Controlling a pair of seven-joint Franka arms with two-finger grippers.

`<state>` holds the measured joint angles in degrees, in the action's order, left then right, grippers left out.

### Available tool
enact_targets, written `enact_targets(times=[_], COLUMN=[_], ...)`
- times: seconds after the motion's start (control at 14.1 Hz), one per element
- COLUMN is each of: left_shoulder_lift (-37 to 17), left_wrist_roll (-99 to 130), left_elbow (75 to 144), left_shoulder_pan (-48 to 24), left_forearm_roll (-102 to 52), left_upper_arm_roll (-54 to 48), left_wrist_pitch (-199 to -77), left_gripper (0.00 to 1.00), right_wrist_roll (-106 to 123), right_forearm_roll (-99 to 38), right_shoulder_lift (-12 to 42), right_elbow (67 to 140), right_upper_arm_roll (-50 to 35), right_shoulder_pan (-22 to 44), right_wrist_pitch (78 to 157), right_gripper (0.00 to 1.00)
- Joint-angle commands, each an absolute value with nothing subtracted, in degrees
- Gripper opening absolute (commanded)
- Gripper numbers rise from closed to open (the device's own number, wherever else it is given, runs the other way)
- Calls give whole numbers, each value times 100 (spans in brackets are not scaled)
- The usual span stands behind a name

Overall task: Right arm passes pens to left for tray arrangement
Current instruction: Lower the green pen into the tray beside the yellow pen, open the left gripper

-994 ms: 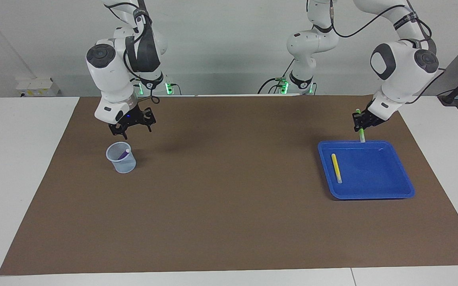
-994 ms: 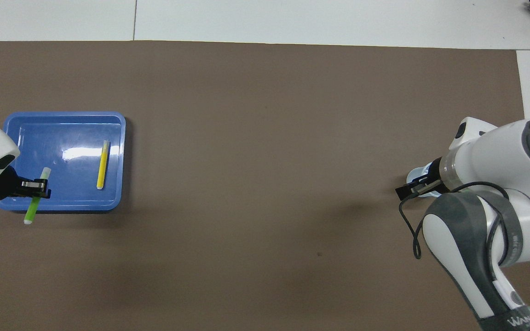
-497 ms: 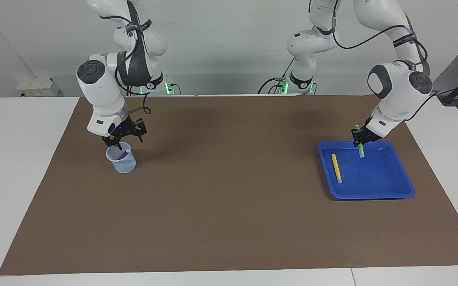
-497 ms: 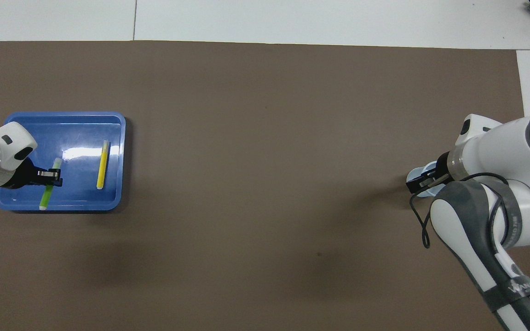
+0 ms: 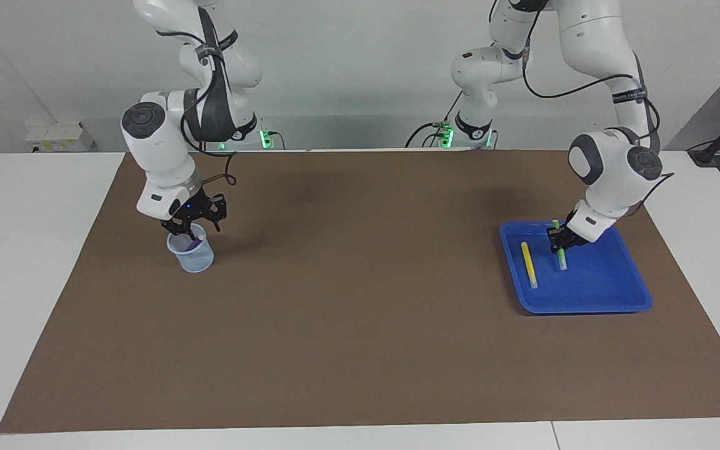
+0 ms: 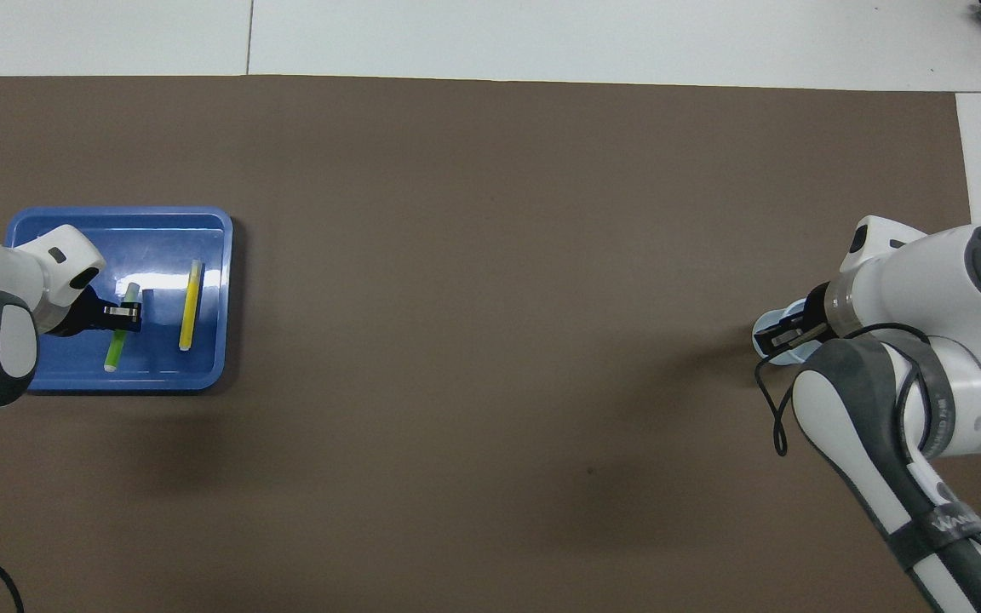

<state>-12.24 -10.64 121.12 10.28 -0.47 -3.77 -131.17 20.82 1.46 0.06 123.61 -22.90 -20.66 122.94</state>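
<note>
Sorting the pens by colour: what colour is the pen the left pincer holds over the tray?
Green pen, pale at one end; clearest in the overhead view.

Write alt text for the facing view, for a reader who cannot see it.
The left gripper holds a green pen low over a blue tray, beside a yellow pen lying in it. At the right arm's end of the brown mat, the right gripper reaches into a small plastic cup holding a purple pen.

Bright blue tray (image 5: 610,294) holds a yellow pen (image 5: 528,264) and a green pen (image 5: 560,253) — pale blue cup (image 5: 192,255), purple pen (image 5: 195,241), brown mat (image 5: 360,300).
</note>
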Motion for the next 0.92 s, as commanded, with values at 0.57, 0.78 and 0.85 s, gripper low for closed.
enact_targets(times=[0.57,0.78,0.85], left_shoulder_lift=[-1714,-1714,-1714], left_wrist_roll=[-1099,-1037,-950], left_elbow=[12032,12015,12015], left_shoulder_pan=[1116,1108,1107], left_forearm_roll=[730,712,695], left_upper_arm_roll=[-431,-439,-439], left_wrist_pitch=[-13852,-13843,-13834], left_gripper=[7,46,48], right_wrist_roll=[2197,2346,2373], right_forearm_roll=[343,343,343], right_shoulder_lift=[176,167,167], right_elbow=[12437,12437,12437], right_upper_arm_roll=[-2364,-2364,-2364], right_shoulder_pan=[-2329,-2338,-2373], right_wrist_pitch=[12542,12516,12498], right_gripper=[37,28,22])
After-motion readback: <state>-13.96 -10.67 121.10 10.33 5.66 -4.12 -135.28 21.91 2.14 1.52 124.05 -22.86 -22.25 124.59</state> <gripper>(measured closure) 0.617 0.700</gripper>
